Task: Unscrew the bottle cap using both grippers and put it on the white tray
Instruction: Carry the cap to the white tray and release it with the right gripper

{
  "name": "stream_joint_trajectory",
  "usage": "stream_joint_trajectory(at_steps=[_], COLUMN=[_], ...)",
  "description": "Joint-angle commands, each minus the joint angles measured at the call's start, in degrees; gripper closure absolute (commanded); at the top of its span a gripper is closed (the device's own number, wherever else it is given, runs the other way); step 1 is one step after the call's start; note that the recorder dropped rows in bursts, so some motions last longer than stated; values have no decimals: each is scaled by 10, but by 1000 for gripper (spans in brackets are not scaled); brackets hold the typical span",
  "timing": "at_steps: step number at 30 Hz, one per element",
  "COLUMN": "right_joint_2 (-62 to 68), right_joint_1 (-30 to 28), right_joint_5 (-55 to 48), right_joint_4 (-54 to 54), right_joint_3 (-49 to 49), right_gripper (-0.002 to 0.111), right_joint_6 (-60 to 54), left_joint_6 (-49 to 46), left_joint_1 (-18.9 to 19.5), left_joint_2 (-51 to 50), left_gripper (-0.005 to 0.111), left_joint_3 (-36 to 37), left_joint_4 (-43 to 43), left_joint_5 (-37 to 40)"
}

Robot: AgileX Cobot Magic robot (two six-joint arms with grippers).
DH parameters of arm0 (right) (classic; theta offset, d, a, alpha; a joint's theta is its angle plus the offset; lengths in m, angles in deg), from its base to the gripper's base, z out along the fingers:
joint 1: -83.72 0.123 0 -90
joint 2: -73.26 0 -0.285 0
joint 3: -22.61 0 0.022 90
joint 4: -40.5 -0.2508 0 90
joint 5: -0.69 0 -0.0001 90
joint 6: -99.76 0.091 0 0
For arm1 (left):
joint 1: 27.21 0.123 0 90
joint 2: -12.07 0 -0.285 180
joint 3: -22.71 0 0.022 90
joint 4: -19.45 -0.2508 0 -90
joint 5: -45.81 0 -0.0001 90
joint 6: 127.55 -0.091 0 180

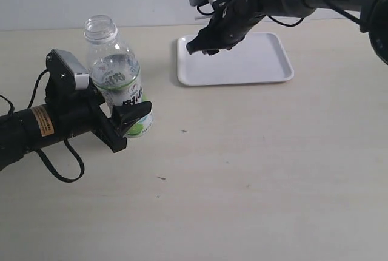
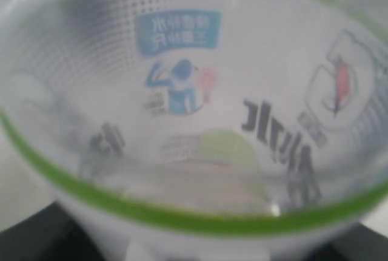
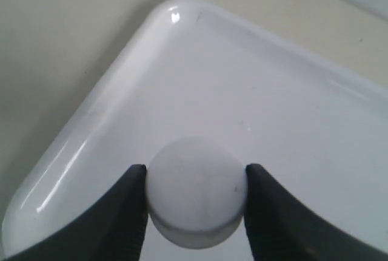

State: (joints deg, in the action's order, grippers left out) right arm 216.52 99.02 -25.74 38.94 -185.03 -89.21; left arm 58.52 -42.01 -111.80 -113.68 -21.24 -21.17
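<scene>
Step in hand: the unscrewing is done, I judge, because the bottle (image 1: 114,73) stands with an open mouth. You are now at the placing.
Bottle cap: the bottle cap (image 3: 196,191) is pinched between the two fingers of the right gripper (image 1: 205,47), flat top toward the wrist camera.
Where it is: over the white tray (image 1: 260,61), near the tray's corner at 10 o'clock in the exterior view. The cap hangs well above the tray floor, not touching it.
Right gripper: closed on the cap, one finger at each side of the ribbed wall.
Left gripper: the left gripper (image 1: 128,126) clasps the bottle low on the label. The bottle is upright at 9 o'clock of the table (image 1: 242,170), well apart from the tray. In the left wrist view the label fills everything and is blurred.
Next move: I think you should lower the cap until it rests on the tray, then open the fingers and lift straight up.
Care: this corner is close to the raised rim, so a place a little more toward 3 o'clock may be safer.
</scene>
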Motion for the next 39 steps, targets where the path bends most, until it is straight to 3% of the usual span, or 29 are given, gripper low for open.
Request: stream_joint_trajectory(at_steps=[1, 17, 21, 26, 32, 39], right_joint_2=[18, 46, 46, 46, 46, -4], right_joint_1=[-3, -3, -3, -3, -3, -3], right_joint_5=[17, 17, 13, 9, 13, -23], right_joint_4=[0, -5, -5, -5, -5, -4], right_joint_3=[-1, -1, -1, -1, -1, -1], right_gripper=[108, 107, 92, 63, 37, 37], right_joint_6=[18, 22, 22, 22, 22, 22], left_joint_6=[-1, -1, -1, -1, -1, -1], left_joint_1=[-2, -2, -2, -2, -2, -2], left_joint_2=[1, 1, 1, 1, 1, 1], left_gripper=[107, 107, 107, 107, 107, 107], left_joint_3=[1, 1, 1, 1, 1, 1], left_joint_4=[10, 10, 10, 10, 10, 9], left_joint_5=[-30, -30, -30, -30, -30, -30])
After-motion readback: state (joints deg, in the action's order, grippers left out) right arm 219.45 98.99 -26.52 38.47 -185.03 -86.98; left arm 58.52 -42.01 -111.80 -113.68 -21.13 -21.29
